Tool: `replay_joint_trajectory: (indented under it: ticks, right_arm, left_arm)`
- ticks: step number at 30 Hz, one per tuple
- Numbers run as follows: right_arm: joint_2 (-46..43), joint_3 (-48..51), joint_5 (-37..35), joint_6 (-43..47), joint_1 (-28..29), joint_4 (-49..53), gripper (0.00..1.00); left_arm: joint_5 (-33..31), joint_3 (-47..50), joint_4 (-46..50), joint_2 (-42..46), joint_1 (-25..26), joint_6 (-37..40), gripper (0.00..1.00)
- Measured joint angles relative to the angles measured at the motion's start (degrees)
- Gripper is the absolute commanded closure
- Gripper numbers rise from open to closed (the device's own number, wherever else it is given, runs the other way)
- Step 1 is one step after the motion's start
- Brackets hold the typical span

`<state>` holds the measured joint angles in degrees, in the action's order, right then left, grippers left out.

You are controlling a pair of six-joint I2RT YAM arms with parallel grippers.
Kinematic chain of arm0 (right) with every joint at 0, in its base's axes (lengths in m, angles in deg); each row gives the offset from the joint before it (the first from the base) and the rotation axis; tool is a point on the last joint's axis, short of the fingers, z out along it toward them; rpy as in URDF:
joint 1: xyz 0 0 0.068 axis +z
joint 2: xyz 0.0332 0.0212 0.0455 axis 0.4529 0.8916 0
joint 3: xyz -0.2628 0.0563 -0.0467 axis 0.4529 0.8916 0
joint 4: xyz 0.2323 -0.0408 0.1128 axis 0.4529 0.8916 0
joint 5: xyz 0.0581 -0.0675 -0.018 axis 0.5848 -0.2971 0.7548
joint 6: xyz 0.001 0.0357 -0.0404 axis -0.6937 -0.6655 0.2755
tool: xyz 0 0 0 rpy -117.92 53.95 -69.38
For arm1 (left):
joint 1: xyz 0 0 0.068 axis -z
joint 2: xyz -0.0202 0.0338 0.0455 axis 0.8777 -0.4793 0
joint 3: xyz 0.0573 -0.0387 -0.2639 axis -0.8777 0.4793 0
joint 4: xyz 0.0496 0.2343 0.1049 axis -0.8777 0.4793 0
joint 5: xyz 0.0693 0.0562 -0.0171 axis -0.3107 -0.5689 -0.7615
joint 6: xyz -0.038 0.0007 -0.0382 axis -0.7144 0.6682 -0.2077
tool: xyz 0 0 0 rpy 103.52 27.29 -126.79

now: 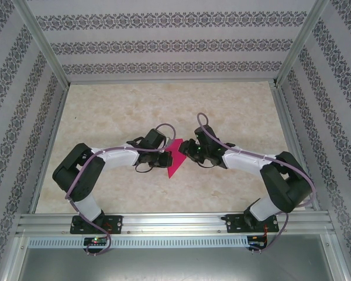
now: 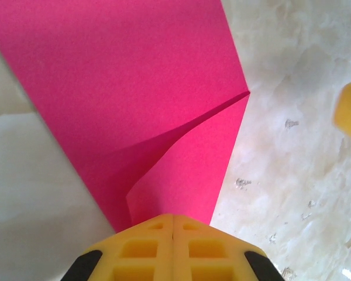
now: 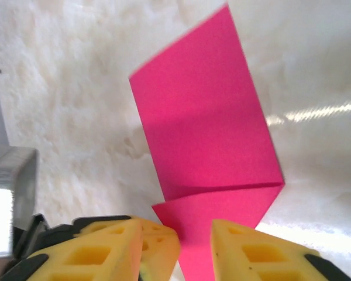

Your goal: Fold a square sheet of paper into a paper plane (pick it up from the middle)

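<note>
From the near edge, the left arm (image 1: pixel 114 157) and right arm (image 1: pixel 245 158) reach in and meet over the middle of the surface (image 1: pixel 134 111). The left jaws are pressed together on a narrow end of the pink paper (image 2: pixel 152 105), which sits between the two arms with one flap doubled over. The right jaws stand apart, with the sheet's edge running through their gap. A fold looks half-made. The next move probably calls for the right jaws to close on that flap and draw it across while the left lets go.
</note>
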<state>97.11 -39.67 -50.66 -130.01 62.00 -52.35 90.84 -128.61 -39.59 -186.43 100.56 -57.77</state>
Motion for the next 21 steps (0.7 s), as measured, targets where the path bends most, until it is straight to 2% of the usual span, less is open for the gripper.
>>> replay_joint_trajectory:
  ticks: [5,21]
  right_arm:
    - [-0.42,1.57,-1.2,-0.09,-2.23,1.2,0.61]
    - [7.63,-1.25,0.98,0.68,-2.19,1.95,0.66]
  left_arm:
    - [-1.38,-1.36,-0.07,-0.33,0.0,-0.39,0.97]
    - [-6.69,-2.47,0.42,-3.76,0.33,-0.48,0.98]
